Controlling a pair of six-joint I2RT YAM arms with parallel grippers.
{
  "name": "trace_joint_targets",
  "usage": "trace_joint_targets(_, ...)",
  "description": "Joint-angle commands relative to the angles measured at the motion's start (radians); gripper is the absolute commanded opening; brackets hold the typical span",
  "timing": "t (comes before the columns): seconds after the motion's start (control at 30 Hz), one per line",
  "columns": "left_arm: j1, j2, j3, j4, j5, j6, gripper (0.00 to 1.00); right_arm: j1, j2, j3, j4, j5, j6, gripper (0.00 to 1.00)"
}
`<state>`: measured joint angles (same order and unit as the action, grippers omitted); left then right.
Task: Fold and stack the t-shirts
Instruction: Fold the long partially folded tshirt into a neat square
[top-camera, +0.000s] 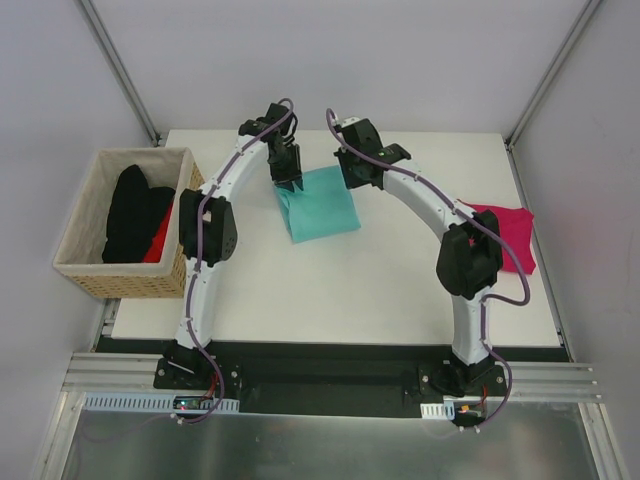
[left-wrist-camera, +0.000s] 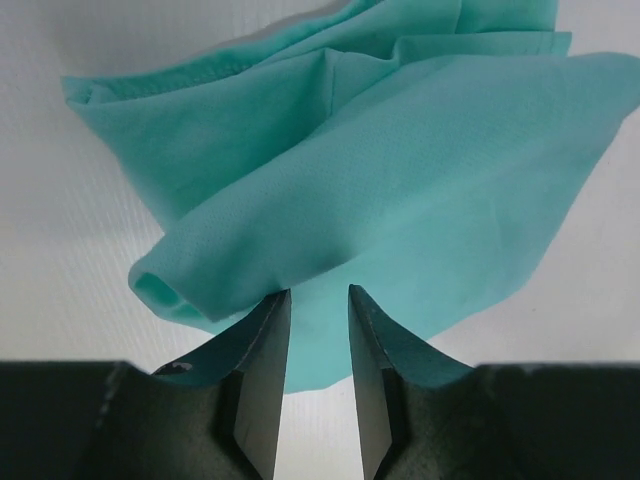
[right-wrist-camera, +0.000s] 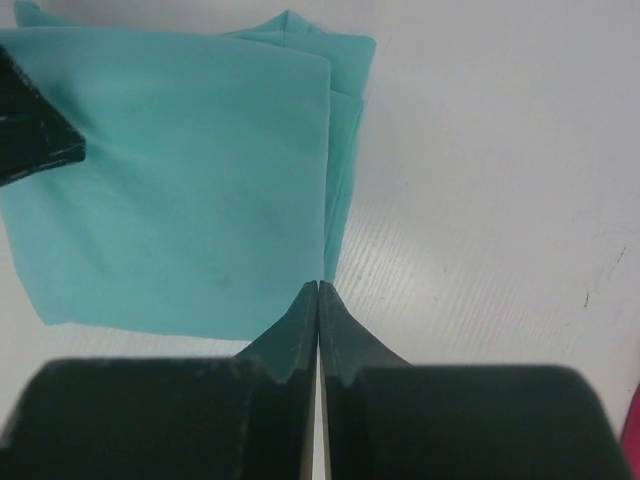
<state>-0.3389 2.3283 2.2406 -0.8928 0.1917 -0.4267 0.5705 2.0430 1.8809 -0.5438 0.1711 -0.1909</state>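
A teal-green t-shirt (top-camera: 318, 205), folded into a rough square, lies on the white table (top-camera: 330, 290) toward the back middle. My left gripper (top-camera: 288, 180) is at its back left corner. In the left wrist view the left gripper (left-wrist-camera: 318, 292) has its fingers apart, with teal cloth (left-wrist-camera: 400, 180) at the tips and showing through the gap. My right gripper (top-camera: 356, 178) is at the shirt's back right edge. In the right wrist view the right gripper (right-wrist-camera: 318, 284) is shut, its tips against the edge of the teal t-shirt (right-wrist-camera: 180, 200), with no cloth seen between them. A magenta-pink t-shirt (top-camera: 505, 235) lies at the right.
A tan woven basket (top-camera: 125, 280) stands off the table's left edge and holds black t-shirts (top-camera: 135, 210) and a bit of red cloth (top-camera: 160, 240). The left gripper's dark finger (right-wrist-camera: 30, 130) shows at the left of the right wrist view.
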Motion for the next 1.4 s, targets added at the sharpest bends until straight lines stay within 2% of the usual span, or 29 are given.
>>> trace_joint_targets(0.0, 0.043, 0.032, 0.051, 0.005, 0.037, 0.008, 0.30, 0.026, -0.110, 0.034, -0.045, -0.001, 0.008, 0.01)
trace_joint_targets(0.57, 0.101, 0.167, 0.108, 0.071, 0.193, -0.029, 0.36, 0.080, -0.170, 0.035, -0.179, 0.011, 0.008, 0.01)
trace_joint_targets(0.73, 0.101, 0.152, 0.103, 0.089, 0.213, 0.002, 0.49, 0.081, -0.135, 0.087, -0.202, 0.005, 0.001, 0.01)
trace_joint_targets(1.03, 0.100, 0.039, 0.034, 0.103, 0.213, 0.052, 0.54, 0.081, -0.086, 0.149, -0.188, -0.004, -0.013, 0.01)
trace_joint_targets(1.23, 0.098, -0.088, -0.007, 0.103, 0.175, 0.055, 0.54, 0.071, -0.070, 0.161, -0.165, 0.040, -0.050, 0.02)
trace_joint_targets(1.37, 0.097, -0.179, -0.042, 0.103, 0.140, 0.051, 0.54, 0.034, -0.052, 0.162, -0.139, 0.015, -0.044, 0.01)
